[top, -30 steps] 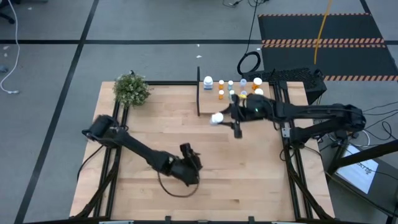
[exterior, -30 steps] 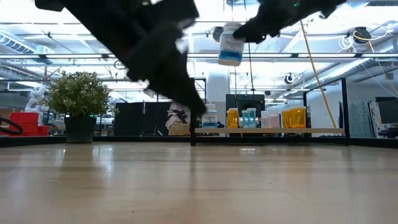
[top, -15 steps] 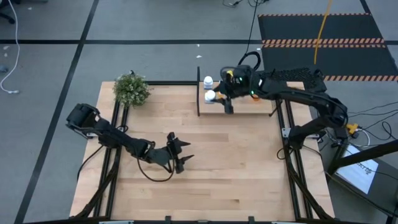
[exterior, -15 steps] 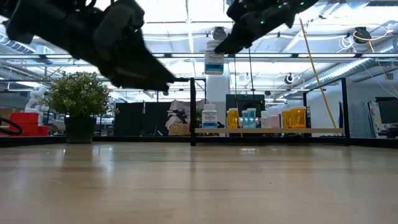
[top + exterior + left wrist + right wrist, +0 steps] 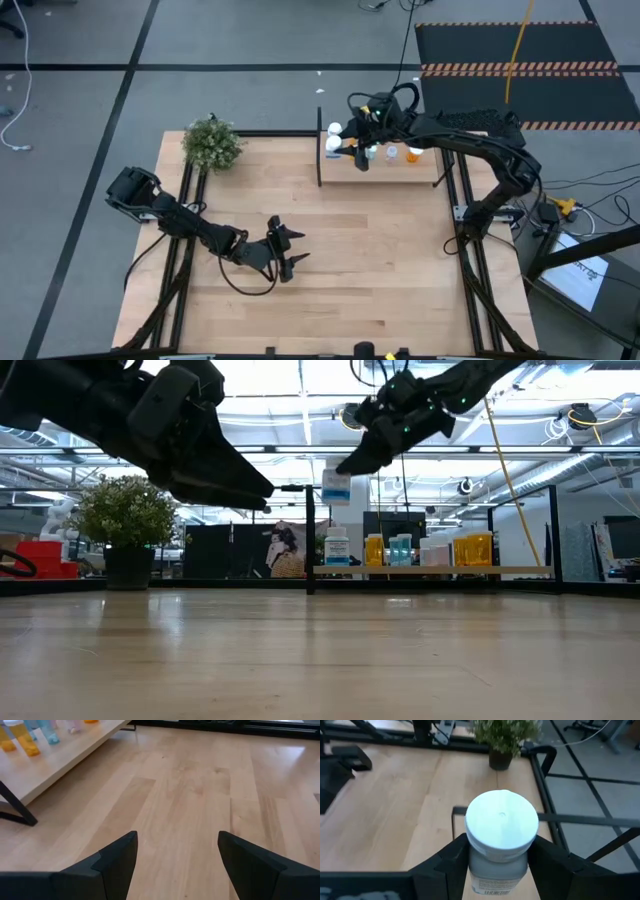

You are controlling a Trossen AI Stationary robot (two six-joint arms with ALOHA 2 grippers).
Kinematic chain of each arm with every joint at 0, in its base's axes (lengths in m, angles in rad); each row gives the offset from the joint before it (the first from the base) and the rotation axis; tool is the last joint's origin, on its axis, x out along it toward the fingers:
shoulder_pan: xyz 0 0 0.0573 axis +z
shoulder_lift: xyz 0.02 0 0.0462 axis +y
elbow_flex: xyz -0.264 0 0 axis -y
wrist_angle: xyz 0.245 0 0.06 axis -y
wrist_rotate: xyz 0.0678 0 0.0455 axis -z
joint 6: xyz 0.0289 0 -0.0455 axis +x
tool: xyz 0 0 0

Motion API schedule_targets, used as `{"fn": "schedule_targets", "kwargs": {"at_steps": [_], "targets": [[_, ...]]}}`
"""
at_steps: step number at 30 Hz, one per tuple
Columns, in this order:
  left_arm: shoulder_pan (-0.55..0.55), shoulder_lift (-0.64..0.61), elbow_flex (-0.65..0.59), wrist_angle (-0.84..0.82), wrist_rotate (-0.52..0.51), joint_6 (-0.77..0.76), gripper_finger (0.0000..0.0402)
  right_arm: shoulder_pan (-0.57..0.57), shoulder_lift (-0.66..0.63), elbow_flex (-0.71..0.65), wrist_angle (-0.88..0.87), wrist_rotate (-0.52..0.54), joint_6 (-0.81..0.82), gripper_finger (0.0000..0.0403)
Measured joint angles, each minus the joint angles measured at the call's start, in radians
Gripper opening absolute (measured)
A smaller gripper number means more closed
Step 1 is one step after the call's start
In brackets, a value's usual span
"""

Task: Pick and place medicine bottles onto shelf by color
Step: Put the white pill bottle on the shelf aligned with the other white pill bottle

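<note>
My right gripper [image 5: 347, 146] is shut on a large white medicine bottle [image 5: 335, 143] with a white cap, held above the shelf's [image 5: 400, 170] left end, beside the thin black post [image 5: 319, 150]. A second white bottle [image 5: 334, 128] stands on the shelf just beyond it. Orange bottles [image 5: 374, 550] and pale-blue bottles [image 5: 400, 550] stand upright in a row farther along the board. My left gripper [image 5: 285, 250] hangs open over the bare tabletop near the table's middle, touching nothing. My right gripper pinches the white bottle between its two fingers [image 5: 447, 865] at the body just under the cap [image 5: 497, 865]. The fingers come roughly level from the table's right side. The bottle [image 5: 336, 487] stays upright and is lifted clear above the shelf board.
A green bushy plant [image 5: 212, 145] in a dark pot stands at the table's far left corner. The shelf's dark legs [image 5: 17, 812] stand on the table. Wide bare wood lies between the left gripper and the shelf [image 5: 55, 765].
My right gripper has carried the white bottle from over the table in front of the shelf toward the far edge and somewhat left, lowering it over the shelf's left end. My left arm has drawn back toward the table's left and then kept still.
</note>
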State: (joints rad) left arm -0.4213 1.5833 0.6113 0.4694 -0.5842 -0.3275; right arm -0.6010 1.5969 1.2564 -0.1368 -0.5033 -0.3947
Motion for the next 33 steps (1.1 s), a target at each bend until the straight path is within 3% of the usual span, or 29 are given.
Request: {"fn": "schedule_targets", "kwargs": {"at_steps": [33], "targets": [[0.0, 0.001, 0.0, -0.018, 0.0, -0.018, 0.0273, -0.04, 0.14, -0.002, 0.013, 0.001, -0.066, 0.0176]]}}
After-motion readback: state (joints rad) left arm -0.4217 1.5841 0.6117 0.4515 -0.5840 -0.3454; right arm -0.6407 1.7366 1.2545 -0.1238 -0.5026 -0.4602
